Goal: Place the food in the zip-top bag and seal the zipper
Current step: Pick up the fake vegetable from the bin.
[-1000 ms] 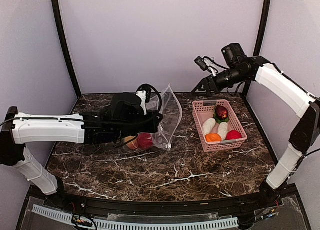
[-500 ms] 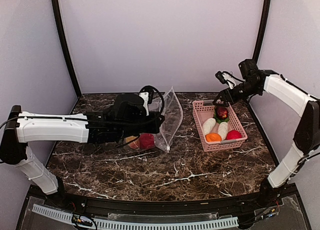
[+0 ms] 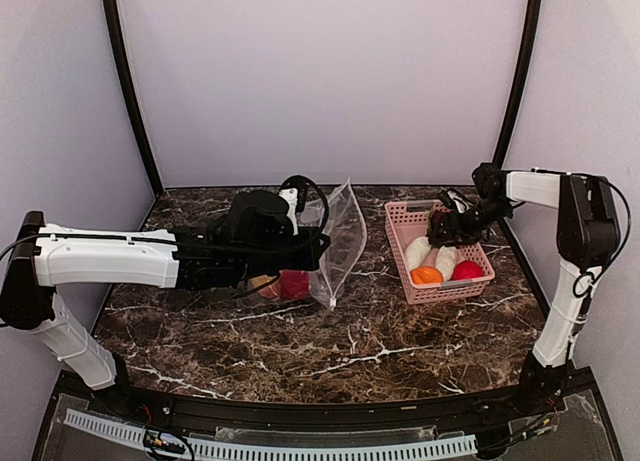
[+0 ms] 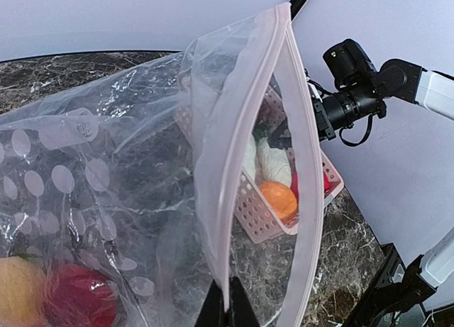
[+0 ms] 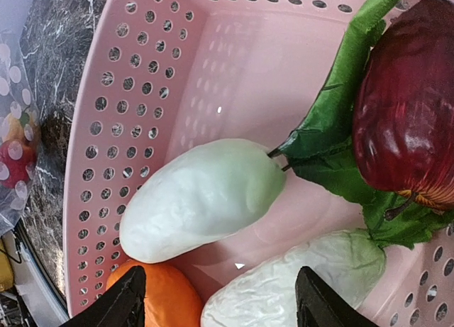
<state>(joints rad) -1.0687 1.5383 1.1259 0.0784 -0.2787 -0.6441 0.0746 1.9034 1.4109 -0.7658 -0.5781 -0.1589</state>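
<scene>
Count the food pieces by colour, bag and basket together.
white pieces: 2, in the pink basket
red pieces: 2, one in basket, one in the zip-top bag
orange piece: 1, in basket
maroon piece: 1, in basket
yellowish-tan piece: 1, in bag
Total: 7

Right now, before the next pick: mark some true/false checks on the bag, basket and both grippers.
1. The left gripper pinches the zip-top bag at its zipper. True.
2. The bag is empty. False: a red food and a yellowish food lie inside.
3. The right gripper is open above the pink basket. True.
4. The right gripper holds the maroon food. False: it lies in the basket, ungripped.
5. The zipper is sealed. False: the mouth gapes open.
</scene>
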